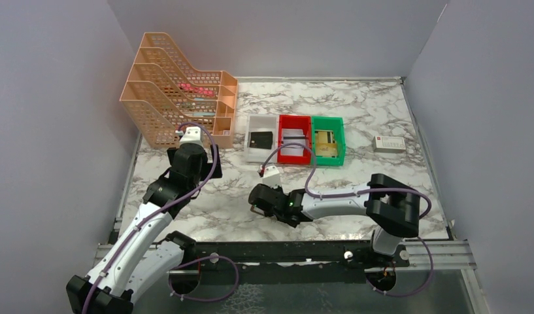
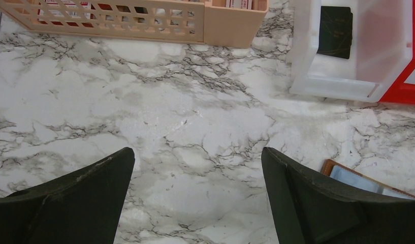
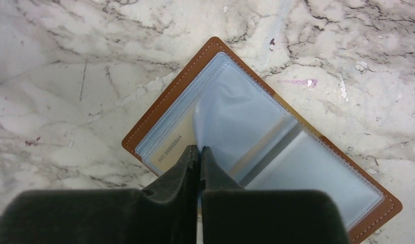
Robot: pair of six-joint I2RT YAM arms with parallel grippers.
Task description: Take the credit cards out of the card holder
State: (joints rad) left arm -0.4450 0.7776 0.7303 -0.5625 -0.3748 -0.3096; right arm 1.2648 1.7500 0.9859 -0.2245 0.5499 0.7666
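My right gripper fills the bottom of its wrist view, jaws drawn together to a thin slit. The tips sit at the edge of a clear blue sleeve, which rises toward them. I judge that they pinch that sleeve. Whether a card is caught between them I cannot tell.

The card holder lies open on the marble table, running from frame centre to lower right, brown cover down, sleeves up. One pale gold card with a printed number shows in a sleeve just left of my tips.

My left gripper stands wide open, holding nothing, above bare marble. A corner of the holder shows at the lower right of that view.

Overhead, a white bin, red bin and green bin stand in a row at centre, each with a card or more in it.

Assessment: the step in hand is getting at the gold card. The next move calls for parting the sleeve and sliding the card out through its mouth without dragging the light holder along. The free left gripper could pin the cover.
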